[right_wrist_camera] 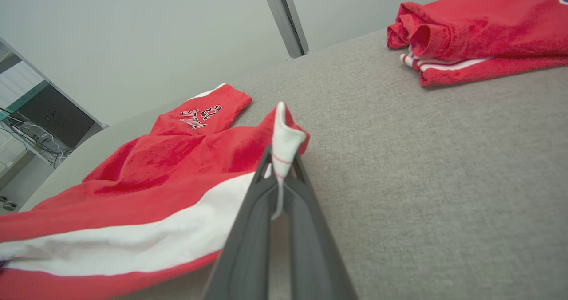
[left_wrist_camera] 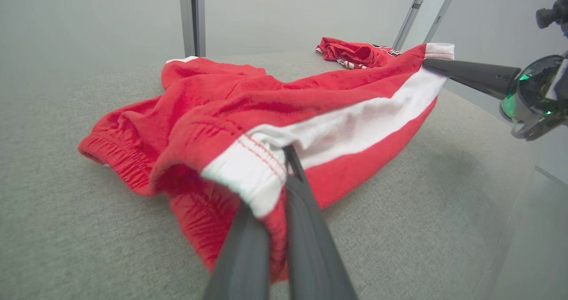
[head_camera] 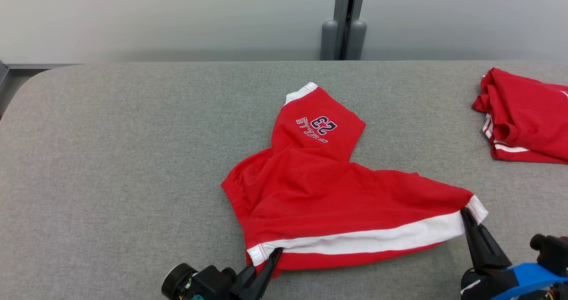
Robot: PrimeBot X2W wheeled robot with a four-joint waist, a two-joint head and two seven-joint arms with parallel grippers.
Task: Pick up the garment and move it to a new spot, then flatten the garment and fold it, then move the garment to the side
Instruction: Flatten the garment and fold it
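Left gripper [head_camera: 276,252] and right gripper [head_camera: 465,212] clamp tight on opposite corners of the red garment [head_camera: 319,189], seemingly to stretch it flat.

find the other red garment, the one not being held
In the head view the other red garment lies folded on the right side of the table, apart from the held red shorts.

Dark tapered pincer fingers [head_camera: 481,242], black left wrist [head_camera: 199,284], blue right wrist shell [head_camera: 532,275]
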